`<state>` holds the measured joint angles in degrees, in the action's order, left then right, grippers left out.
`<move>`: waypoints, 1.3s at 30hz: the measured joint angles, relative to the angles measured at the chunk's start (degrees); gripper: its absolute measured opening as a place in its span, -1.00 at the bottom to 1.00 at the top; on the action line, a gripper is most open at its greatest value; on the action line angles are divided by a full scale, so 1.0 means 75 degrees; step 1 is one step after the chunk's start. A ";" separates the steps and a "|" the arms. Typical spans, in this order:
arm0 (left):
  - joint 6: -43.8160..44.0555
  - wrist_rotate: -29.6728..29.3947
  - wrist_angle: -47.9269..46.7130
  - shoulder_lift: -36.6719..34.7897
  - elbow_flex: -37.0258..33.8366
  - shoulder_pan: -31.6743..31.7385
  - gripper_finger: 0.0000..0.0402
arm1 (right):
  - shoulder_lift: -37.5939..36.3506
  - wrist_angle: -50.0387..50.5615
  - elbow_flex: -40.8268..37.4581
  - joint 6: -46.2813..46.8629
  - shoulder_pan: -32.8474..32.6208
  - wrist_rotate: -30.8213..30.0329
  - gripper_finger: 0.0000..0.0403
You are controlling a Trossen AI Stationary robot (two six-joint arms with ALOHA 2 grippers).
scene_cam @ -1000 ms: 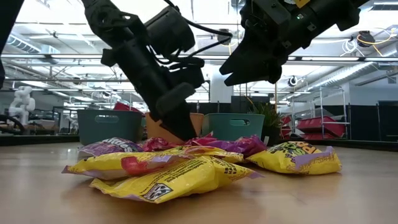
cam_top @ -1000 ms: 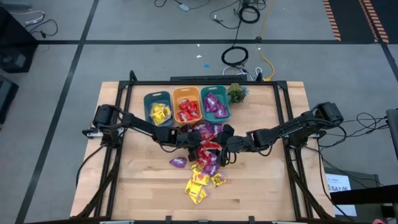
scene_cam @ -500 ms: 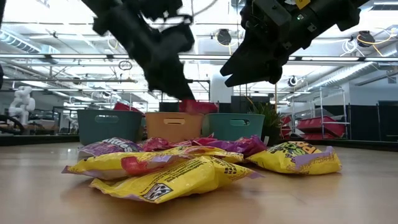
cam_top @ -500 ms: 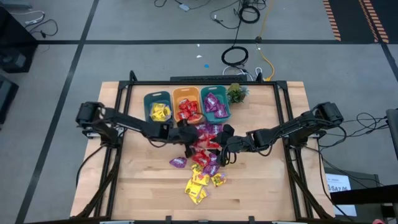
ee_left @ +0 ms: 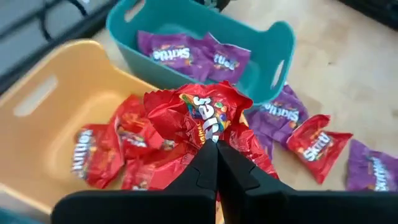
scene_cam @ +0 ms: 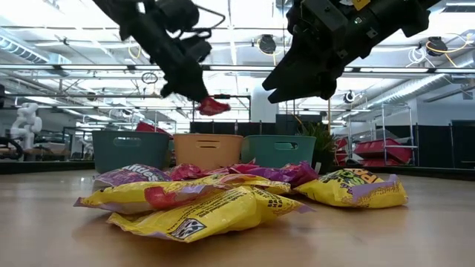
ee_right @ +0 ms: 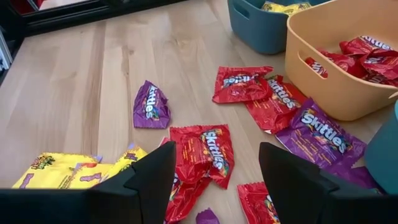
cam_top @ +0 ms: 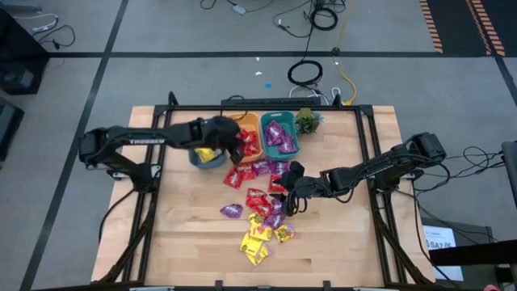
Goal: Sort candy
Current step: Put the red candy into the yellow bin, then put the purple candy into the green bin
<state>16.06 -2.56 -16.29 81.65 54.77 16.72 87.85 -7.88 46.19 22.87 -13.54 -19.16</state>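
My left gripper is shut on a red candy packet and is above the orange bin, which holds red packets. In the low view the packet hangs well above the bins. My right gripper is open and hovers over the loose pile of red, purple and yellow candy lying flat on the table, touching nothing. A teal bin holds purple packets. Another teal bin with yellow ones is partly hidden by my left arm. My left gripper pinches the red packet by one crinkled edge between its two shut fingertips, coming from above and slanting toward the right. The packet is lifted clear and hangs past the fingertips over the orange bin.
A small green plant stands at the far edge, right of the bins. Loose red and purple packets lie between the bins and the pile. Yellow packets reach toward the near edge. Bare wood lies left and right of the pile.
My left gripper has risen from the pile with the red packet and moved toward the far edge, until it is over the orange bin; the packet is lifted clear of the table. My right arm has stayed where it was.
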 joint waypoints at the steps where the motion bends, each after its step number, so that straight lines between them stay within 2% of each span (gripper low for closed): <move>1: 0.0031 0.0167 -0.0010 0.0066 0.0002 0.0166 -0.98 | 0.0000 0.0000 0.0000 0.0000 0.0000 0.0000 0.10; 11: 0.0217 0.0301 -0.0082 0.0413 -0.0001 0.0845 -0.66 | 0.0000 0.0053 0.0000 0.0000 0.0000 0.0204 0.10; 20: 0.0182 0.0491 -0.0209 0.0329 -0.0001 0.0777 -0.63 | 0.0000 0.0152 0.0000 -0.0120 0.0000 0.0166 0.10; 27: -0.0214 0.0824 -0.0806 -0.0097 -0.0074 -0.0083 -0.63 | 0.0000 0.1111 0.0000 0.0371 0.0000 0.0163 0.10; 33: -0.0005 0.0797 0.0368 -0.0778 -0.1089 -0.1097 -0.63 | 0.0000 0.2192 0.0000 0.1185 -0.0074 0.0170 0.10; 36: 0.0278 0.0742 0.0839 -0.1283 -0.1674 -0.1586 -0.63 | 0.0000 0.2505 0.0000 0.1140 -0.0255 0.0196 0.10; 39: 0.0421 0.0322 0.1204 -0.1851 -0.2180 -0.2107 -0.63 | 0.0000 0.2669 0.0000 0.0911 -0.0436 0.0231 0.10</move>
<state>19.22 -0.15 -7.26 67.77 38.42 0.92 87.85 12.14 46.19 29.71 -16.81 -17.42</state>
